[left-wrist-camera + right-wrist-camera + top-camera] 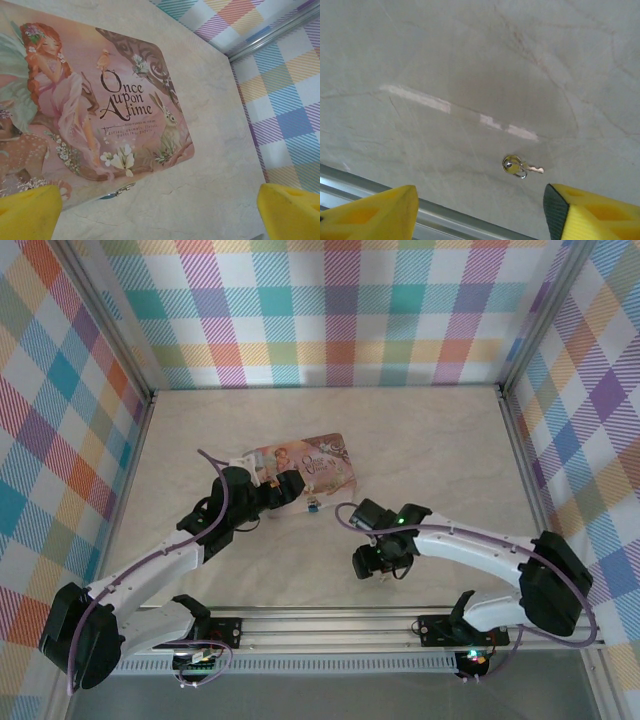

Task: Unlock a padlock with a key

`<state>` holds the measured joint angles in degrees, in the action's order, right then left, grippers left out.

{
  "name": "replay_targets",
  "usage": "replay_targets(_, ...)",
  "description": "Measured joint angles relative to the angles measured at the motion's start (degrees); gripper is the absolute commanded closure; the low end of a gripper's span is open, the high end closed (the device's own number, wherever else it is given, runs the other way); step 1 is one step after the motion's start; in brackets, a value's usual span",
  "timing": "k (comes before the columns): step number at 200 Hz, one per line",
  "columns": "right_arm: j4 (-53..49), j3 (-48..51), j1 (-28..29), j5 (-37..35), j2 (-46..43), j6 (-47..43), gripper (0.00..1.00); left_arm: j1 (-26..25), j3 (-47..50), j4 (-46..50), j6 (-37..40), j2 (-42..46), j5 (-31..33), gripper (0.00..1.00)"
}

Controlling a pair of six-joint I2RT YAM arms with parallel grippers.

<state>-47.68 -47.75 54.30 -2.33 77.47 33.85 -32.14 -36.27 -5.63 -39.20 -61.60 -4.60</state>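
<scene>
The tiny blue padlock (313, 505) hangs at the front edge of the pink illustrated tin (312, 466). In the left wrist view only its silvery shackle and a sliver of blue body (113, 194) peek out under the tin's lid (100, 100). My left gripper (160, 220) hovers open just in front of it, its yellow fingers (27, 212) wide apart. A small silver key (521, 166) on a ring lies flat on the table. My right gripper (480, 215) is open above it, and the key sits between and a little beyond the fingertips.
Checked walls enclose the marble-look table (420, 440). An aluminium rail (445, 220) runs along the near edge, close to the key. Pale worn marks (420, 97) streak the table beyond the key.
</scene>
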Motion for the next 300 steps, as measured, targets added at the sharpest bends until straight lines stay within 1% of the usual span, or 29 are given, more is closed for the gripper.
replay_targets(33,-0.07,1.44,0.68,-0.2,2.6,1.33,0.42,-0.04,-0.28,1.29,0.07,0.5,0.83,0.0)
replay_targets(72,0.0,2.45,0.92,-0.57,3.13,2.01,0.5,-0.04,-0.33,1.22,0.22,0.72,0.79,0.0)
replay_targets(125,0.02,2.56,0.92,-1.81,5.03,2.19,0.59,-0.04,-0.33,1.25,0.24,2.23,0.81,0.0)
replay_targets(158,0.15,2.56,0.92,-2.21,6.27,2.16,0.63,-0.04,-0.33,1.31,0.44,2.58,0.81,0.0)
replay_targets(224,1.62,2.6,0.92,-2.19,8.85,2.12,0.67,-0.04,-0.33,1.49,0.66,2.58,0.81,0.0)
replay_targets(267,1.92,2.64,0.92,-2.36,9.77,1.95,0.74,-0.04,-0.37,1.51,0.92,2.58,0.81,0.0)
replay_targets(300,2.14,2.58,0.92,-2.34,9.77,1.75,0.82,-0.04,-0.74,2.25,1.07,2.58,0.81,0.0)
